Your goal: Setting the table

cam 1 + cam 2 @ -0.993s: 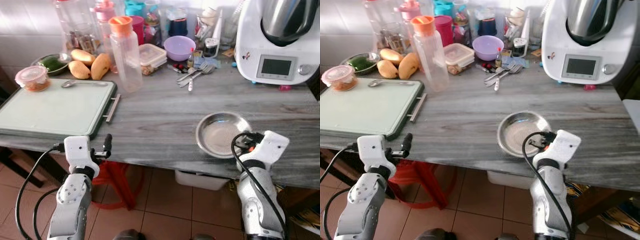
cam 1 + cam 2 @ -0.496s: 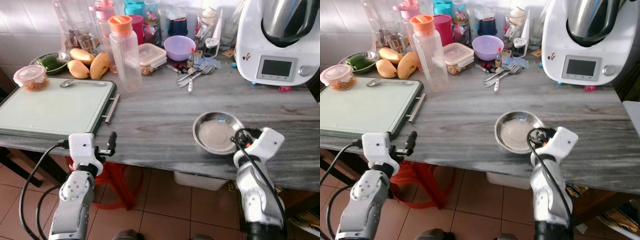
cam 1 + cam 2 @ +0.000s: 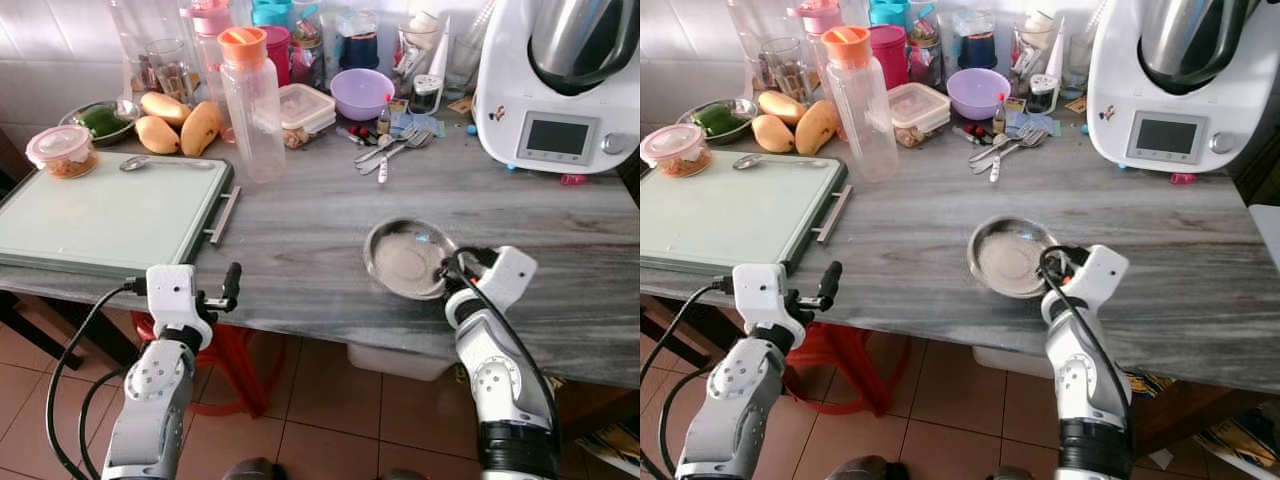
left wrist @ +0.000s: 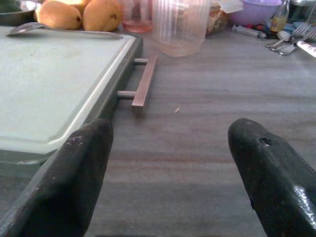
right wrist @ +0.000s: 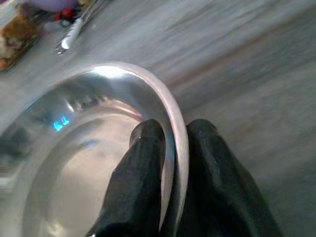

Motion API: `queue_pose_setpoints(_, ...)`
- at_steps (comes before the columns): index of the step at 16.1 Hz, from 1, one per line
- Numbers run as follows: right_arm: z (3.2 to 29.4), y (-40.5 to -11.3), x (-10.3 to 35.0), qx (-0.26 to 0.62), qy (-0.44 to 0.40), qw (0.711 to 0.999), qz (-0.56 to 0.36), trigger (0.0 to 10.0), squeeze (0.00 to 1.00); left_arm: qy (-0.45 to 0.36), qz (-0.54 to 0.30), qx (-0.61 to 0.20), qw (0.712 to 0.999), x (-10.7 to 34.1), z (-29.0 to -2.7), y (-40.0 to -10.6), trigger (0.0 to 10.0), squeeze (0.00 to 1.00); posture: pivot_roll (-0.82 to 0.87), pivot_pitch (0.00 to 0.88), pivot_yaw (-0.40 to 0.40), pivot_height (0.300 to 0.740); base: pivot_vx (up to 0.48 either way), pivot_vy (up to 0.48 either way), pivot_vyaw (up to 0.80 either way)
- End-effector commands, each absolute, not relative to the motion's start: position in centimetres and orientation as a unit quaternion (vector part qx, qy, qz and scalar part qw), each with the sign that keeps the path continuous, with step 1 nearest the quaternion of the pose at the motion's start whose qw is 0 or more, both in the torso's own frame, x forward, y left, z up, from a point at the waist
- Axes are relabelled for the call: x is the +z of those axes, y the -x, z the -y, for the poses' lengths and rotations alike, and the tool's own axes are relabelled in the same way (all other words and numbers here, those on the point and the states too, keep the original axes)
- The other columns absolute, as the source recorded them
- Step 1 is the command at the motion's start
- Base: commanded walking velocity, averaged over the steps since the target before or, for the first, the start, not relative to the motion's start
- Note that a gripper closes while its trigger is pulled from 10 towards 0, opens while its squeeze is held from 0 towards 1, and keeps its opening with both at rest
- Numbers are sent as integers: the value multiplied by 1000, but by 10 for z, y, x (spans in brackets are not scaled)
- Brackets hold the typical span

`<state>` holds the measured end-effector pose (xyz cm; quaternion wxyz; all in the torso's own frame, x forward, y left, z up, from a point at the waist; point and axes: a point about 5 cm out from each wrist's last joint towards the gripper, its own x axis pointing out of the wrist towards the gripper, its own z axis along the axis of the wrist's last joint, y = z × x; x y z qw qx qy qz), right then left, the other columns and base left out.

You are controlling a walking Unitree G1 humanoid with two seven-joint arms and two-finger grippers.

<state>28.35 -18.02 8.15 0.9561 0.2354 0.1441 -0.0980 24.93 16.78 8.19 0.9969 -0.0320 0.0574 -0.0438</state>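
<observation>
The right gripper pinches the steel bowl by its rim at four o'clock, near the counter's front edge; best keep it level. The left gripper hovers wide open, empty.

A shiny, smooth metal bowl sits pinched in the right gripper, its black fingers glossy, on a matt grey wood-grain table.

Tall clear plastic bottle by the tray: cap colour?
Orange cap; clearest in the left eye view.
</observation>
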Motion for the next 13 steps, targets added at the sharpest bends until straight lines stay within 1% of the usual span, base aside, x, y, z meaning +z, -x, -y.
queue_pose_setpoints(1,175,-280,76,-91,-238,953,-164,10000,1000,26,-55,-49,997,84,-167,-249,10000,0,-42,0,47,740,0,0,0)
queue_pose_setpoints(4,172,-277,79,-78,-223,956,-171,10000,1000,27,-55,-52,997,84,-167,-252,10000,0,-45,0,48,740,0,0,0)
queue_pose_setpoints(7,170,-275,88,-54,-202,966,-153,10000,1000,28,-55,-53,997,84,-165,-252,10000,0,-55,0,48,740,0,0,0)
queue_pose_setpoints(9,170,-275,91,-49,-199,967,-151,10000,1000,28,-55,-54,997,84,-164,-253,10000,0,-57,0,49,740,0,0,0)
queue_pose_setpoints(13,164,-273,89,-43,-229,958,-168,10000,1000,29,-53,-57,997,85,-163,-255,10000,0,-61,0,53,740,0,0,0)
